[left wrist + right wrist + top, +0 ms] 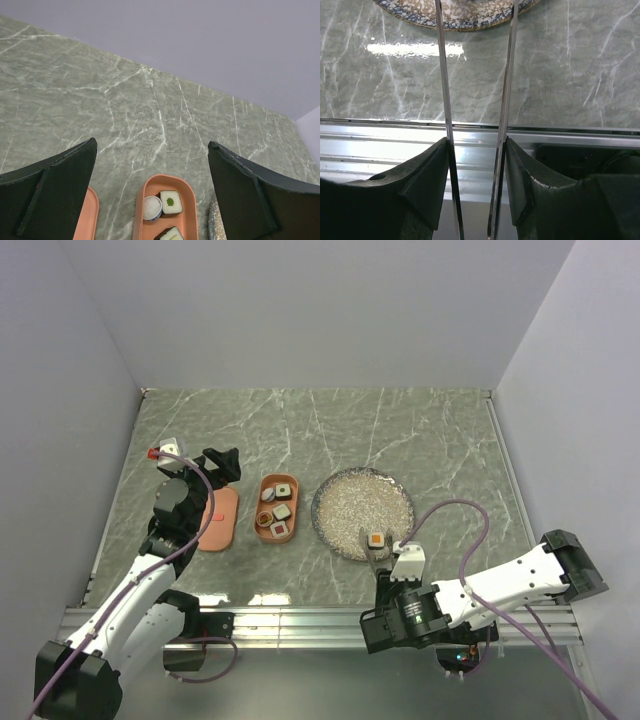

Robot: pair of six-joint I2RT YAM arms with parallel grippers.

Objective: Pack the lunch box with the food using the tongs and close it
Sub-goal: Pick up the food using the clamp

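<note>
The salmon-orange lunch box (257, 508) lies left of centre with several food pieces (283, 510) in it. Its flat lid (218, 518) rests on the table just to its left. My right gripper (391, 572) is shut on the grey tongs (368, 548). The tong tips straddle a dark-edged piece with an orange centre (376, 539) at the near rim of the speckled plate (360, 502). In the right wrist view both tongs arms (442, 75) run up between my gripper (476, 142) pads. My left gripper (222, 462) hangs open beyond the lid's far end, holding nothing (152, 144).
The left wrist view shows the lunch box's far end (165, 181) with a white round cup (151, 207) and a green-centred piece (171, 201). A metal rail (300, 618) runs along the near table edge. Grey walls close in the left, back and right sides.
</note>
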